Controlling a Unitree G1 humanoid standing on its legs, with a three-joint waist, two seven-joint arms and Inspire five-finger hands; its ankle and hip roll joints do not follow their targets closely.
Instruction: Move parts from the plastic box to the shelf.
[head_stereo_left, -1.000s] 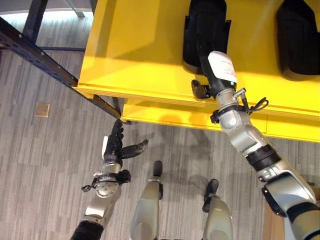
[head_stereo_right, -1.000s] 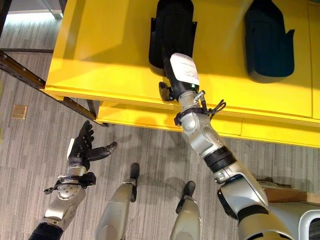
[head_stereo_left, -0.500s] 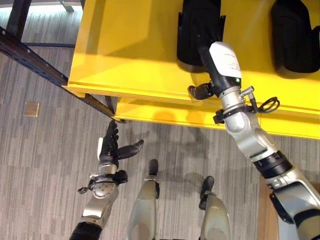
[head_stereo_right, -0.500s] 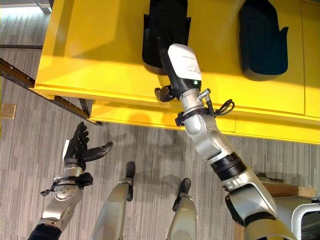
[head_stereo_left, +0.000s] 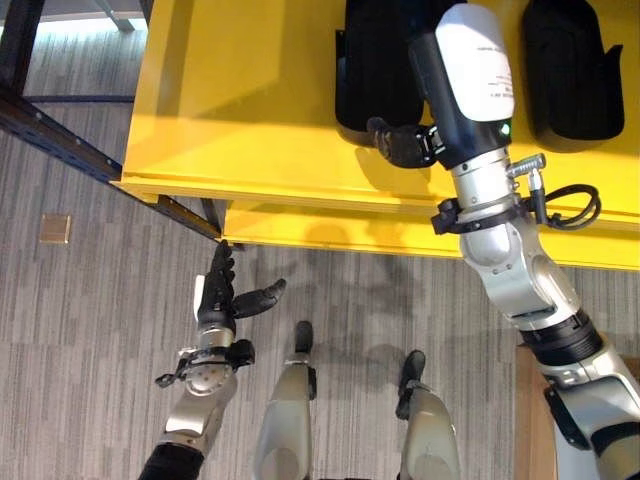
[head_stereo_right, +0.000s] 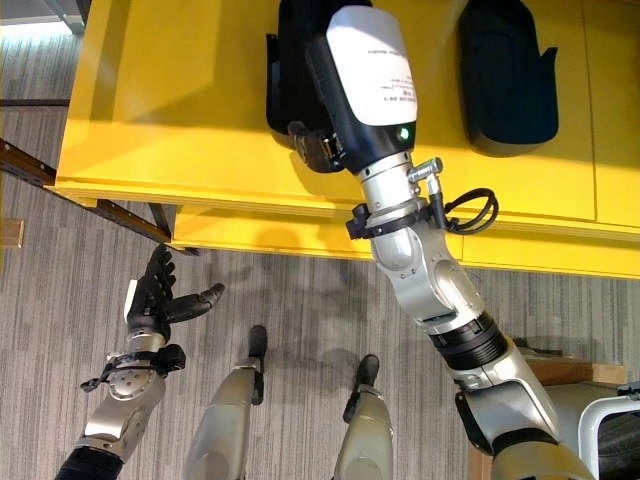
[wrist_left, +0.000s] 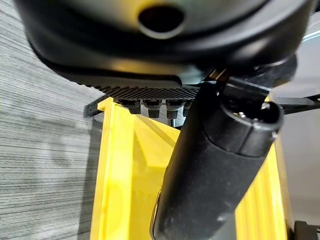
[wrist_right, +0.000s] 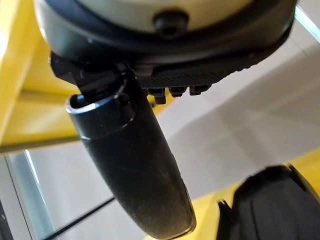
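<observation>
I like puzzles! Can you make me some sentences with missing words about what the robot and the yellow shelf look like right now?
The shelf is painted ____.
____ black parts lie on the shelf.
The left hand hangs over the ____, fingers straight.
The right hand reaches over the ____.

Missing words: yellow; two; floor; shelf

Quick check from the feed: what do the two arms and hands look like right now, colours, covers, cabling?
Both arms are silver-grey with black bands. The left hand is dark with a white strip on its edge. The right hand is dark; its back carries a white labelled cover and a green light, its forearm a looping black cable.
</observation>
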